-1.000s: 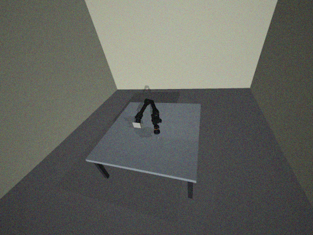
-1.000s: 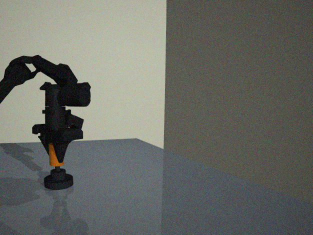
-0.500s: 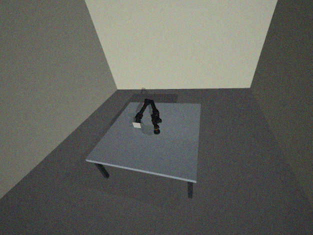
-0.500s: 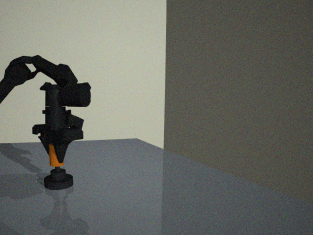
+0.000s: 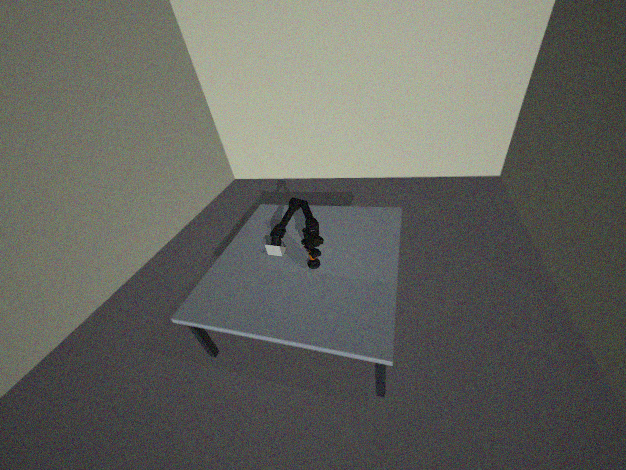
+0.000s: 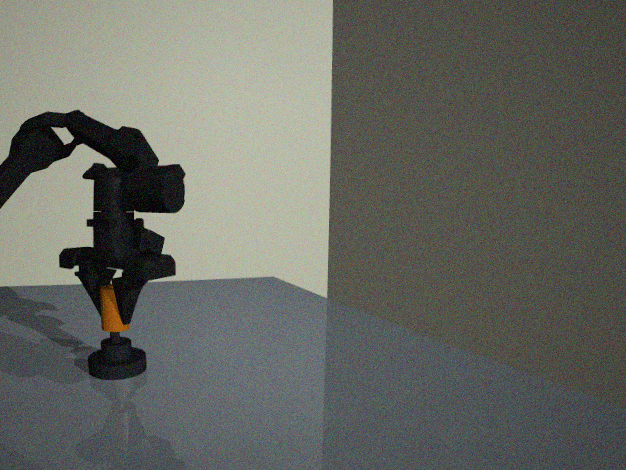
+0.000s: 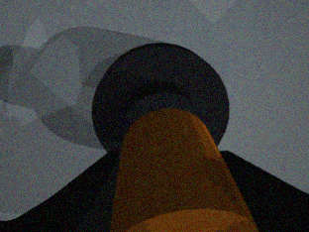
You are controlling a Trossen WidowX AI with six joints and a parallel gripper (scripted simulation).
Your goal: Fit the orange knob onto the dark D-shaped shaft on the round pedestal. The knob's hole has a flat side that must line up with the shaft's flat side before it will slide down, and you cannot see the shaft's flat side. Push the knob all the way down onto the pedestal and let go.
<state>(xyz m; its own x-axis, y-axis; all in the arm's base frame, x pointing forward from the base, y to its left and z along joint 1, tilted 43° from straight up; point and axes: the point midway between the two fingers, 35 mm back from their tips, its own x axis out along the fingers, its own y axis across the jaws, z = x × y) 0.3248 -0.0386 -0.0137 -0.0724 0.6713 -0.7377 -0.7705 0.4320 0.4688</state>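
Note:
The orange knob [image 6: 110, 309] [image 7: 170, 169] [image 5: 311, 257] is upright above the round pedestal. My gripper [image 6: 114, 317] is shut on the knob, one dark finger on each side of it. The dark round pedestal [image 6: 117, 365] [image 7: 160, 64] [image 5: 313, 264] stands on the table, with a narrower step on top. A short piece of the dark shaft [image 6: 115, 335] shows between the step and the knob's lower end. The knob's bottom is at the shaft's upper part, clear of the pedestal. The shaft's flat side and the knob's hole are hidden.
The grey table [image 5: 303, 303] [image 6: 242, 384] carries the arm and the pedestal. The arm's base stands to the left of the pedestal in the top view, beside a white plate [image 5: 275, 249]. Shadows of the arm fall on the table.

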